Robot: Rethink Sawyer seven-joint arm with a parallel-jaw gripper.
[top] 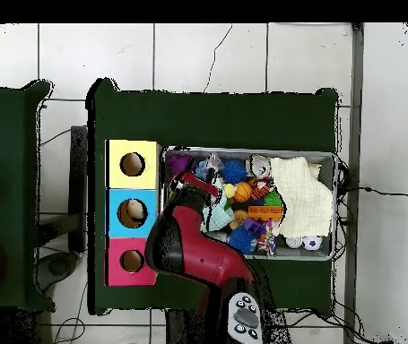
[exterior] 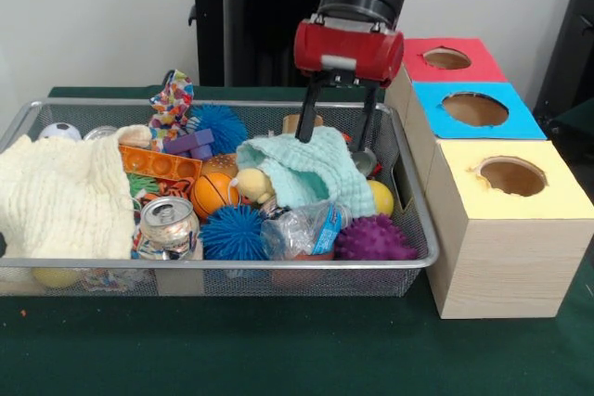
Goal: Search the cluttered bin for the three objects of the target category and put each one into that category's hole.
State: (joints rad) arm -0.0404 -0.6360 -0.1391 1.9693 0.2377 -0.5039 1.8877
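A red-and-black robot gripper (exterior: 338, 133), its two dark fingers spread apart and holding nothing, hangs over a pale teal knitted cloth (exterior: 311, 176) in a silver wire-mesh bin (exterior: 419, 229) crowded with toys on a dark green surface (exterior: 278, 350). Around the cloth lie an orange mini basketball (exterior: 212, 194), a blue spiky ball (exterior: 232, 231), a crushed clear plastic bottle (exterior: 302, 229) and a purple spiky ball (exterior: 373, 240). Beside the bin stand wooden boxes with holes, topped yellow (exterior: 512, 178), blue (exterior: 475, 109) and red (exterior: 448, 59).
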